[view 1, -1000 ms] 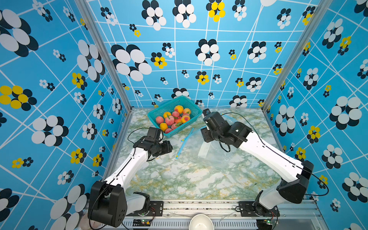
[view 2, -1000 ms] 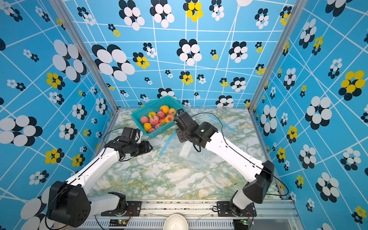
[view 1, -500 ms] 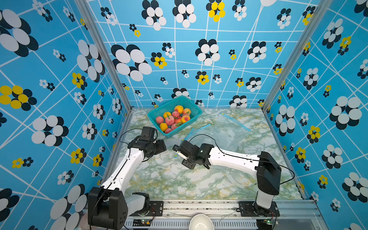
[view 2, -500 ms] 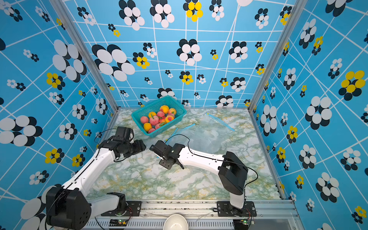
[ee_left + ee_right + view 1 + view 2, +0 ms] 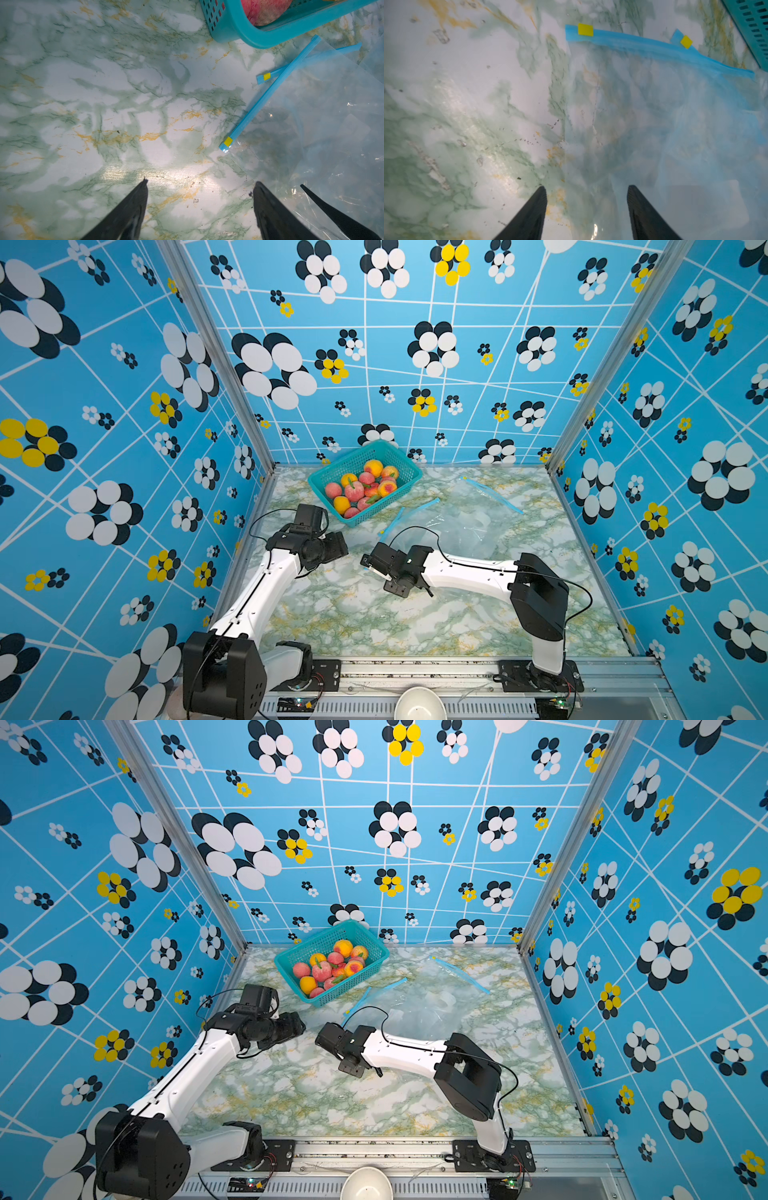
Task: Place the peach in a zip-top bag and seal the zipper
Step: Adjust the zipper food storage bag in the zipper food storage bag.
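Two tools of yours: what's in them?

— Nothing. My left tool (image 5: 201,182) is spread wide over the bare green-veined marble desk (image 5: 353,614). My right tool (image 5: 586,187) stands moderately apart, empty, low over the near edge of the clear plastic zip-top bag with the blue zipper strip (image 5: 461,526).

— And the fruit?

— All the round pink-and-yellow peaches (image 5: 354,490) lie in the teal plastic mesh basket (image 5: 392,501), just above centre in both top views. The bag lies flat, right of centre, with its zipper end just beside the basket.

— Which step, then?

— The first, I judge: no peach is picked. Whether the zipper is parted I cannot tell. Next, one tool must pinch a bag lip while the other fetches a peach.

— Room?

— Open desk across the lower frame. The basket's rim, the blue flowered back wall (image 5: 457,427) behind it and more clear bags (image 5: 493,495) toward the upper right crowd me.
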`<state>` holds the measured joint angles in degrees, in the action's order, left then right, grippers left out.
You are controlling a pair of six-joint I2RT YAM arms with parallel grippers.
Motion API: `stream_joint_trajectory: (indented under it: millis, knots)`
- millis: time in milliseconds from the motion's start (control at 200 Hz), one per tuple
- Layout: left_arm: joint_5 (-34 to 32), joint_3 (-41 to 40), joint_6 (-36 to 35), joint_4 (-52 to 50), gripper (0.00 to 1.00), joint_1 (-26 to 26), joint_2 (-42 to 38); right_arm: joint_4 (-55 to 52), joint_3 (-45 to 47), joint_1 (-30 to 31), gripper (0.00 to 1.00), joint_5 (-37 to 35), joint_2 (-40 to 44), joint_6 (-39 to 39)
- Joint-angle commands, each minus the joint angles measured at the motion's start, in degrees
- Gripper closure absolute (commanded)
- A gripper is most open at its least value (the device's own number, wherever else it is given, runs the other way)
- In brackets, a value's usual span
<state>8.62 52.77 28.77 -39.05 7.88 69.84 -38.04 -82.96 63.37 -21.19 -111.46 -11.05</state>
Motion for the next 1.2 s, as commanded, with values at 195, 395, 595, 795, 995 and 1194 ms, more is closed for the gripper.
stream_joint_trajectory:
  millis: [195,395,595,795,995,1194]
  knots:
    - [0.1,1.6,-0.3,-0.9,0.18,-0.3,0.3,2.0,4.2,0.3,0.64,-7.0,-1.6,0.5]
    - [0.4,1.5,-0.3,-0.5,0.18,-0.2,0.2,3.2,4.9,0.3,0.89,-6.0,1.0,1.6]
    - [-3.3,1.9,-1.4,-1.3,0.19,2.9,0.9,4.5,6.4,0.2,1.00,-1.9,5.3,1.9]
    - [-1.4,0.5,0.0,0.6,0.18,3.8,1.0,6.2,9.2,0.3,1.00,7.3,10.8,1.4]
    - [5.2,-0.9,1.0,4.9,0.23,3.8,3.6,9.8,15.3,0.5,1.00,21.1,19.0,1.2]
    - [12.3,-3.5,3.7,12.2,0.36,3.8,7.6,6.3,18.5,0.7,1.00,26.2,19.6,3.6]
